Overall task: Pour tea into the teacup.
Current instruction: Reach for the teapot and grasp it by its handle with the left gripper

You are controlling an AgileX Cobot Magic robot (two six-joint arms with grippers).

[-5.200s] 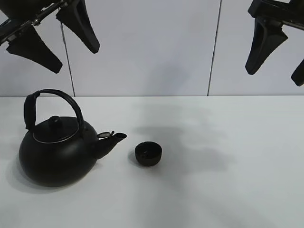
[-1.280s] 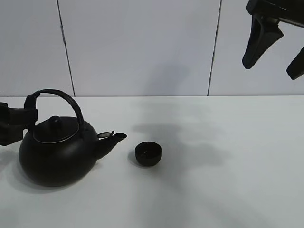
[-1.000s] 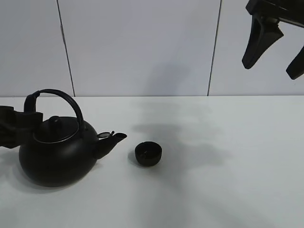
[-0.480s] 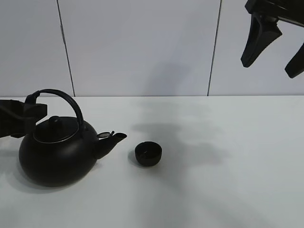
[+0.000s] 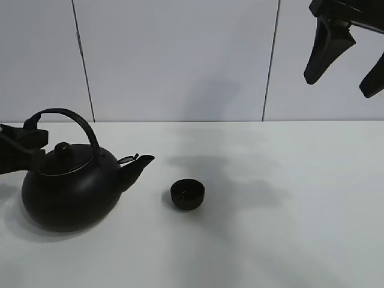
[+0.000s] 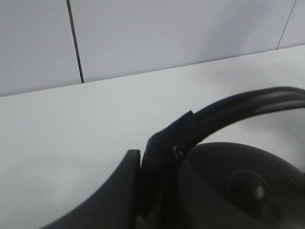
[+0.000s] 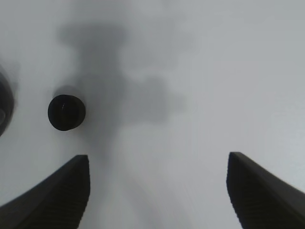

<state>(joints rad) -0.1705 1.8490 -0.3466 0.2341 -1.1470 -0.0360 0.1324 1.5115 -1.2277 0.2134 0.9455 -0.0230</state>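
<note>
The big round black kettle (image 5: 66,192) stands at the left of the white table, its spout towards the teacup (image 5: 187,194), a small matte black cup a short way to its right. My left gripper (image 5: 35,144) comes in from the left edge and is shut on the rear end of the kettle's arched handle (image 6: 228,114); one finger (image 6: 112,195) shows beside it in the left wrist view. My right gripper (image 5: 349,63) hangs open and empty high at the top right. The right wrist view looks down on the teacup (image 7: 66,112), off to the left of the gap between its own fingers.
The white table (image 5: 288,228) runs to a grey panelled wall (image 5: 180,60) at the back. The arms' shadows lie to the right of the cup. A sliver of the kettle (image 7: 4,107) shows at the edge of the right wrist view.
My left gripper came down from the top left to the kettle's handle and closed on it. The kettle has now shifted slightly left and tipped, its spout risen. The right gripper has barely moved.
</note>
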